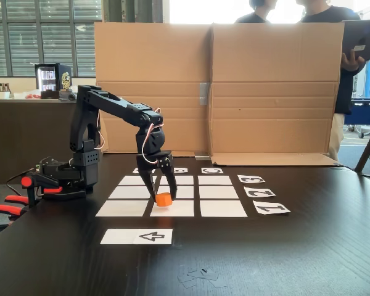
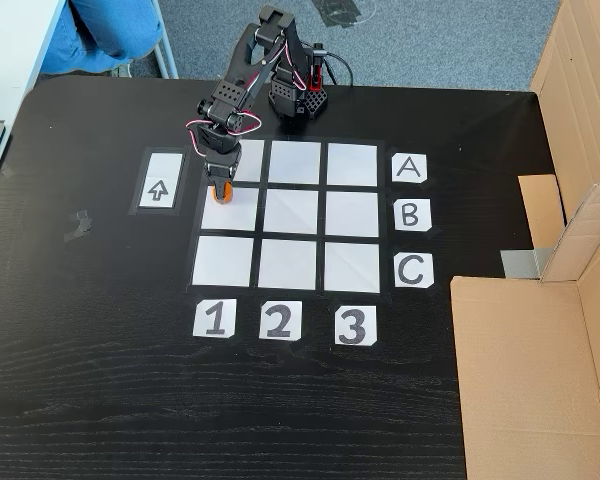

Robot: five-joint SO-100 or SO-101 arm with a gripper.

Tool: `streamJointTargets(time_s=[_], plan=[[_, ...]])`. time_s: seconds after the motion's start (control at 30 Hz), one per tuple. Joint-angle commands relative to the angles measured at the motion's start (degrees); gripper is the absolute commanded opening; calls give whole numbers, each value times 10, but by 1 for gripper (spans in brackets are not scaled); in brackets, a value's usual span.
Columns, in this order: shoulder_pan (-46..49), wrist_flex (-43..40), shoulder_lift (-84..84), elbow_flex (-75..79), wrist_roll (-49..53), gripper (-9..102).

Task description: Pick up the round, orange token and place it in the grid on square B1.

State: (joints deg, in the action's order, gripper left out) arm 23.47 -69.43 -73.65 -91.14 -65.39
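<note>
Because my claw (image 1: 162, 196) stands with its two black fingers spread on either side of the token (image 1: 164, 199), I judge the risk lies in how I let go or lift away. The token is held between my fingers at the near edge of B1 (image 2: 230, 212), close to the line with the A row in the top-down fixed view. If one finger drags as I rise, the light plastic puck could slide off toward the arrow strip (image 2: 158, 182) or across into the A square. Its faceted sides and short build make it prone to skating on smooth paper rather than tipping. The grid (image 2: 290, 265) is flat white paper, faintly creased, taped onto a dark, wood-grained bench (image 2: 100, 400) that shows a slight sheen. A paper corner could catch a fingertip too. Brown corrugated cardboard (image 1: 216, 92) stands behind, well apart from my work.
</note>
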Motion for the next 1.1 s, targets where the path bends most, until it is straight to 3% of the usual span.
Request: streamJointTargets(time_s=[0.0,0.23,0.43,0.57,0.67,1.07], plan=[[-11,5,3,29,-6,0],[-16,5,10,34,-3,1],[-14,4,11,19,0,33],[-8,5,11,11,7,43],[-2,14,5,-3,9,44],[86,249,-276,-320,25,45]])
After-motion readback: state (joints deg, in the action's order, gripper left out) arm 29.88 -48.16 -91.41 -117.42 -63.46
